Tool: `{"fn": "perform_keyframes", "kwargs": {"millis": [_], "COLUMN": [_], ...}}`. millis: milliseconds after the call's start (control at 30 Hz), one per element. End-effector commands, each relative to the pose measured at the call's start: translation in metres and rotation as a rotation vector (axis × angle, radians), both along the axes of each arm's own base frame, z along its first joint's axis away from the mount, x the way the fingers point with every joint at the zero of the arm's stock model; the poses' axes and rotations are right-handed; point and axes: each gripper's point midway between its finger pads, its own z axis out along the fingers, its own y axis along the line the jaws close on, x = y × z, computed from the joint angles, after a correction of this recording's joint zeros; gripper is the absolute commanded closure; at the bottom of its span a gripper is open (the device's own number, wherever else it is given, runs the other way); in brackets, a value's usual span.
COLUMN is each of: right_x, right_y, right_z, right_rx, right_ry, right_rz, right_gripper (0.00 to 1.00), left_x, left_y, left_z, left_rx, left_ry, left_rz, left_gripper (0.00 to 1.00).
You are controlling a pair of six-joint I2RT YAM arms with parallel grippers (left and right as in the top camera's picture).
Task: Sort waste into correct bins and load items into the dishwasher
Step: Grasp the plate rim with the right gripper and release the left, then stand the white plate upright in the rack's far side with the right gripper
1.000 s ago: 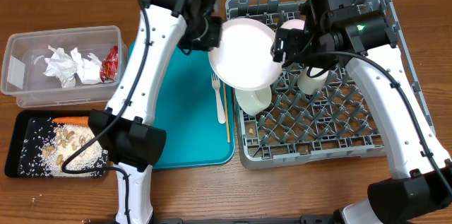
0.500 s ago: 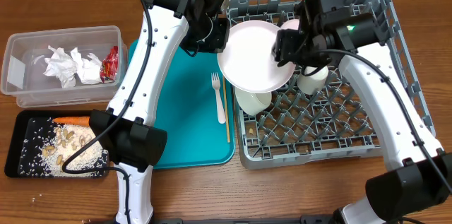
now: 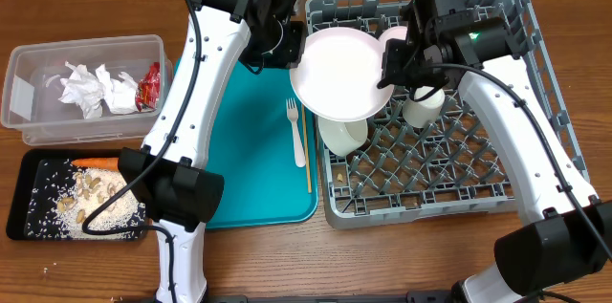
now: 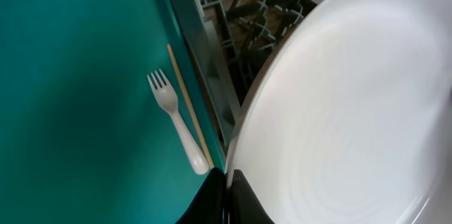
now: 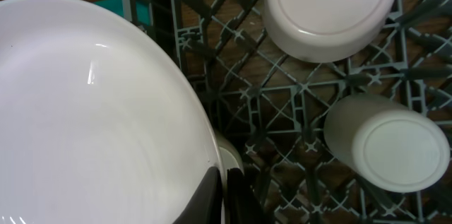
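My left pincer (image 4: pixel 227 192): closed tight on the left rim of the plate (image 3: pixel 339 74), edge nipped between the fingers.
My right pincer (image 5: pixel 224 196): closed on the opposite, right rim of the same plate.
Plate: held up between my two pincers over the far-left part of the rack (image 3: pixel 497 198), overlapping its left wall. It is not yet set among the pegs.
Waste, dry: napkin balls (image 3: pixel 91 88) and the red wrapper (image 3: pixel 150 86) lie in the clear tub (image 3: pixel 29 102) at far left.
Waste, food: rice (image 3: pixel 110 209), scraps (image 3: pixel 91 186) and the carrot (image 3: pixel 96 162) lie in the black tray (image 3: pixel 24 198) at near left.
Sorting: looks finished, since I see no waste on the teal tray (image 3: pixel 249 150).
Rack so far: an upturned bowl (image 5: pixel 332 8) at the far side, the cup (image 3: pixel 421 110) upside down just right of the plate, and a second bowl (image 3: pixel 342 136) partly hidden under the plate's near edge.
To load yet: the plate itself, then the fork (image 3: pixel 296 136) and the stick (image 3: pixel 307 150), lying side by side on the teal tray's right edge.
Progress: well past halfway, by my reckoning.
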Motion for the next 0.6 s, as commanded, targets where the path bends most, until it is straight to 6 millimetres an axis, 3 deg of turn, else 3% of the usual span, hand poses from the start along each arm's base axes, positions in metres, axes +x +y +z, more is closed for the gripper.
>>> {"fn": "perform_keyframes", "kwargs": {"millis": [0, 67, 133, 333, 567], "right_x": [0.01, 0.015, 0.026, 0.039, 0.04], "right_y": [-0.014, -0.021, -0.041, -0.104, -0.147], "right_z": [-0.007, -0.006, -0.001, 0.036, 0.107], "right_rx": [-0.098, -0.133, -0.234, -0.534, -0.818], "right_ry": [-0.027, -0.05, -0.108, -0.231, -0.39], "right_rz": [-0.043, -0.064, -0.124, -0.252, -0.316], "right_gripper": [0.96, 0.96, 0.96, 0.96, 0.96], "left_x": [-0.006, -0.004, 0.0, 0.01, 0.02], "left_y": [-0.01, -0.011, -0.011, 0.003, 0.029], "left_z": [0.031, 0.031, 0.034, 0.044, 0.044], "left_rx": [-0.064, -0.066, -0.073, -0.08, -0.075], "left_ry": [-0.074, -0.081, -0.099, -0.135, -0.131], "left_rz": [-0.048, -0.048, -0.046, -0.01, 0.049], "left_gripper": [0.7, 0.27, 0.07, 0.0, 0.0]}}
